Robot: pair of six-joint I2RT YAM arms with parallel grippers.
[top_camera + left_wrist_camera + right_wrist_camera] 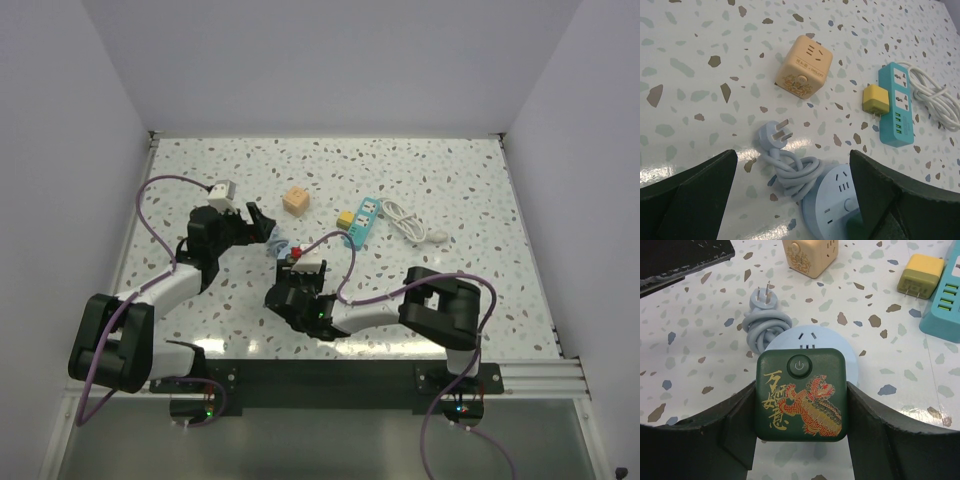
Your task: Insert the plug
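Between the right pincer's (801, 422) two dark fingers (735, 432) sits the plug (801, 390), a dark green cube with a gold-and-red beast print and a power button, clenched on both sides. Just ahead of it, partly hidden behind it, lies a round pale-blue socket (812, 340), with its coiled cord (765, 325) ahead-left. Farther ahead stand a tan cube (810, 255) and, rightward, a yellow block (920, 275) just beside a teal power strip (945, 310). The left pincer (790, 195) hangs spread wide, grasping nothing.

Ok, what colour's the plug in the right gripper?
The plug is dark green with a gold-and-red beast design; right wrist view shows it best.
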